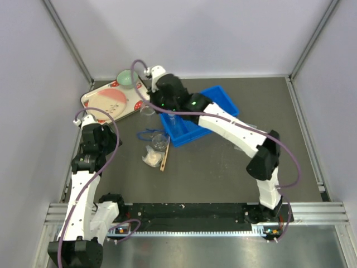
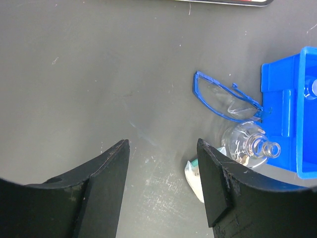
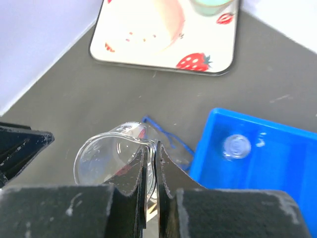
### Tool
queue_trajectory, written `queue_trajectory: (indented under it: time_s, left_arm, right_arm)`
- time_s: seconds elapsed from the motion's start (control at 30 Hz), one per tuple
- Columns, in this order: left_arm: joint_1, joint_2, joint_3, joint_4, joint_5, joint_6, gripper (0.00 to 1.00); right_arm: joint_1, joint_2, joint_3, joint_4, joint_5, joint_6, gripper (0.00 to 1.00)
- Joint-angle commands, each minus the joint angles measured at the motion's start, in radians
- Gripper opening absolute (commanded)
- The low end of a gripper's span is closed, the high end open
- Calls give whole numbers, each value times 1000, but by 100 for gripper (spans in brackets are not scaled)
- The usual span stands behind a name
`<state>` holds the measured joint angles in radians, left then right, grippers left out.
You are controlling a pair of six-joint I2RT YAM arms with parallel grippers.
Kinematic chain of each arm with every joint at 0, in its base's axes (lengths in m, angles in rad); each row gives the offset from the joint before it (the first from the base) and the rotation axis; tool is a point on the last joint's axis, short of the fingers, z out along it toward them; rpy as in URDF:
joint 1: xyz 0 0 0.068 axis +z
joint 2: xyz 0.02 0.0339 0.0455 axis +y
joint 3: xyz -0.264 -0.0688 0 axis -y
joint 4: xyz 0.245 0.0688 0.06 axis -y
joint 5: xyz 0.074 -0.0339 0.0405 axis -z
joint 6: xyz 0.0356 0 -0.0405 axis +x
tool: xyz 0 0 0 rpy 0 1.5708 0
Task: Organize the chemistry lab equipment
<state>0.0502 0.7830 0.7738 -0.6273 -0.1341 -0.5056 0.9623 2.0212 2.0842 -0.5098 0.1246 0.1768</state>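
My right gripper (image 3: pixel 150 151) is shut on the rim of a clear glass beaker (image 3: pixel 106 156), which hangs tilted over the table between the tray and the blue bin. From above, the beaker (image 1: pixel 148 108) shows just left of the bin. A small clear flask (image 2: pixel 250 144) stands upright next to a whitish wad (image 2: pixel 194 173). A thin wooden stick (image 1: pixel 164 158) lies beside them. Another small flask (image 3: pixel 236 147) stands inside the bin. My left gripper (image 2: pixel 163 168) is open above bare table, left of the wad, with nothing between its fingers.
A blue bin (image 1: pixel 223 100) sits at the back centre. The strawberry-print tray (image 1: pixel 92 100) with a pink plate (image 1: pixel 109 103) and a green bowl (image 1: pixel 127 79) is at the back left. Blue-framed safety glasses (image 2: pixel 223 99) lie between the flask and the tray.
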Motion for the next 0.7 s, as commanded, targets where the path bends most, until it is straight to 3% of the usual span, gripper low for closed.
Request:
queue_trajectory:
  time_s: [0.0, 0.17, 0.47, 0.67]
  left_arm:
    - [5, -10, -5, 55, 21, 12, 62]
    - [4, -8, -14, 64, 48, 10, 62]
    - [5, -7, -15, 69, 67, 24, 61]
    - [4, -22, -19, 90, 111, 50, 68]
  right_arm:
    - [-86, -116, -82, -16, 61, 27, 0]
    - [-164, -156, -173, -32, 52, 50, 0]
    - [-194, -127, -299, -9, 30, 78, 0]
    - [-194, -99, -361, 30, 12, 96, 0]
